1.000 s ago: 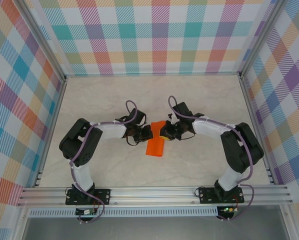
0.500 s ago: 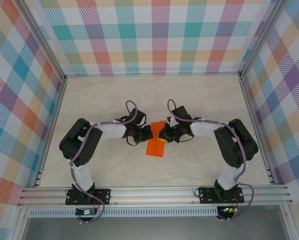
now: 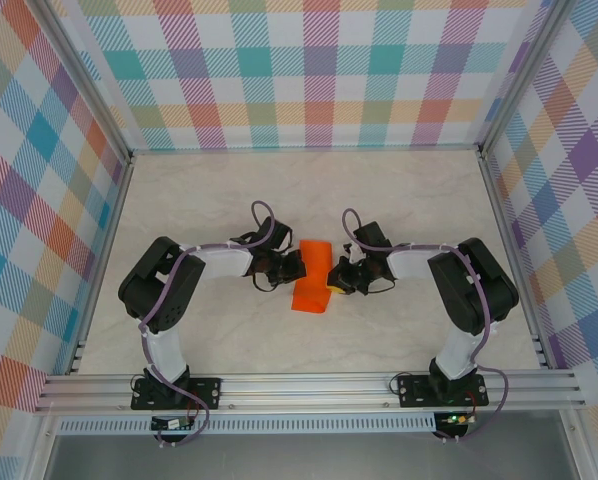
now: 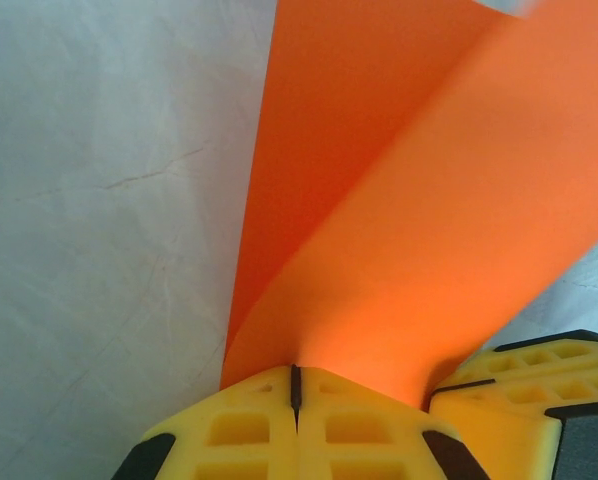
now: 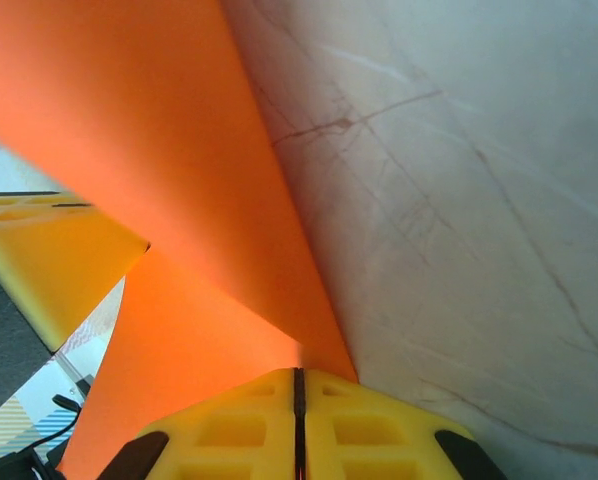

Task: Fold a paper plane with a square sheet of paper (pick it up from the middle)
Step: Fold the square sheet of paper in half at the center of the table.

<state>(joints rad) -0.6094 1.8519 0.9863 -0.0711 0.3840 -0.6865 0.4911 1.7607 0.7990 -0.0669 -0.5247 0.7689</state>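
Pinched tight from both flanks: paper plane (image 3: 312, 282) at mid table (image 3: 209, 200), between left gripper (image 3: 293, 266) and right gripper (image 3: 336, 281), both clamped on its edges; long axis running near-to-far, equally close to either arm

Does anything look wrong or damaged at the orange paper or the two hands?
Nothing stands out. The paper is a folded strip with no tear that I can see, and the left hand and the right hand are shut on its opposite long edges.
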